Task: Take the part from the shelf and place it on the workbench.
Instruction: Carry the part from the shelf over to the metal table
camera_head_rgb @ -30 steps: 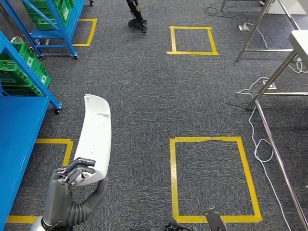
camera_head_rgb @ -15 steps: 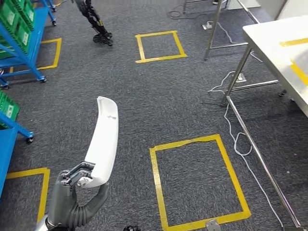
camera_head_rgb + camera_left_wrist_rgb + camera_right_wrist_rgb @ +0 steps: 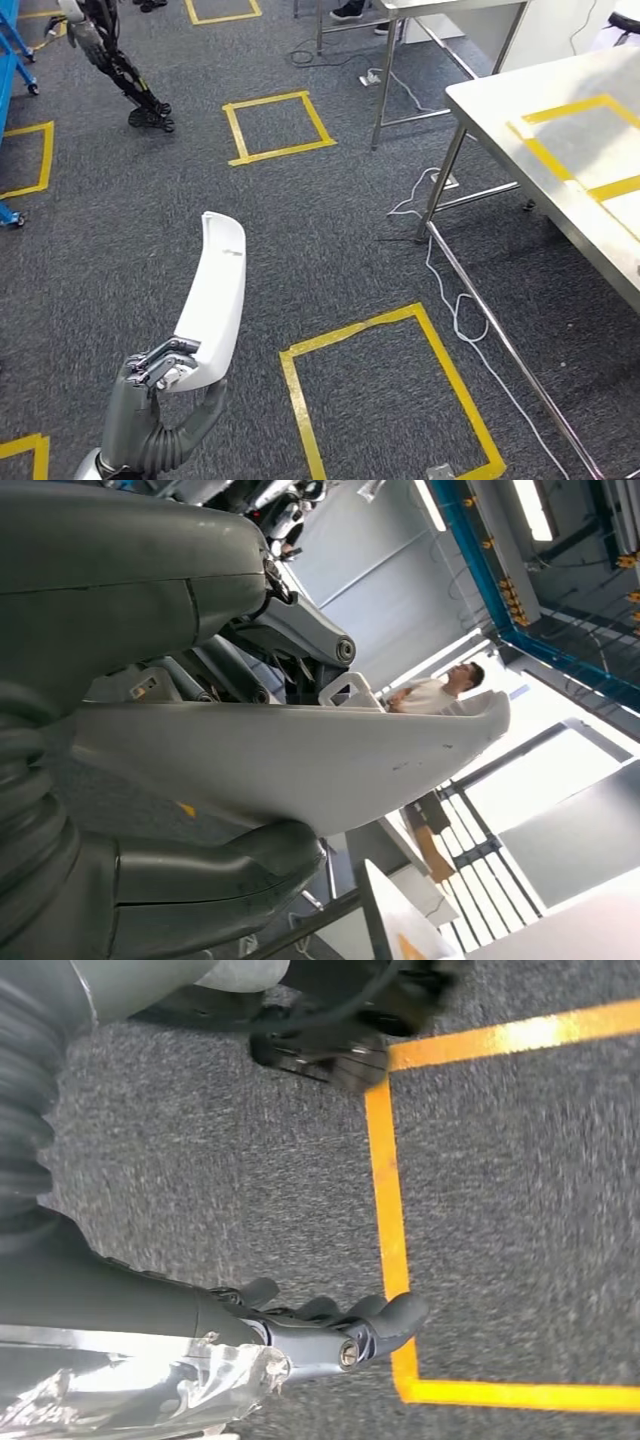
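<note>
grey carpet (image 3: pixel 317 230), yellow tape squares (image 3: pixel 389 395), white cable (image 3: pixel 460 310)

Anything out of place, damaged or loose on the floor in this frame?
One thing: a white cable trails loose across the grey carpet by the workbench leg, looping beside the yellow floor square, a possible snag. The white part sits upright in the left hand, with faint scuff marks.

We are seeing even, bright indoor light; windows are glaring white behind the part (image 3: pixel 302 765), and the carpet (image 3: pixel 490 1210) is blurring.
</note>
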